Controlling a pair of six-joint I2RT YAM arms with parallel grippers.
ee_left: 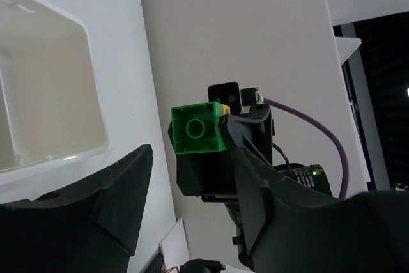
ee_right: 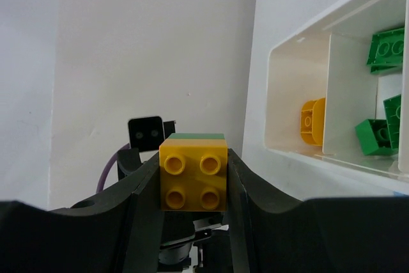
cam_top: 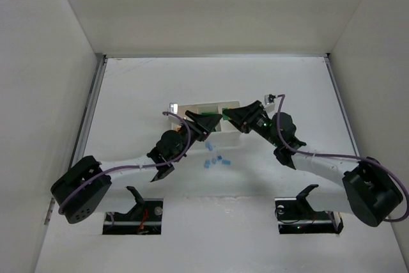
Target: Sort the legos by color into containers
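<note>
A yellow lego (ee_right: 193, 174) with a green lego (ee_left: 197, 129) stuck to its far side hangs in the air, and my right gripper (ee_right: 193, 156) is shut on the yellow one. My left gripper (ee_left: 188, 140) faces it from the other side. Its jaws stand apart just short of the green lego, with a gap showing at the left finger (ee_left: 96, 202). In the top view both grippers, left (cam_top: 203, 123) and right (cam_top: 231, 114), meet over the white tray of containers (cam_top: 192, 105). One container holds a yellow lego (ee_right: 311, 121), and the one beside it holds green legos (ee_right: 374, 137).
Several light blue legos (cam_top: 217, 160) lie on the table just in front of the tray, between the two arms. White walls enclose the table on the left, right and back. The tray is below my right gripper.
</note>
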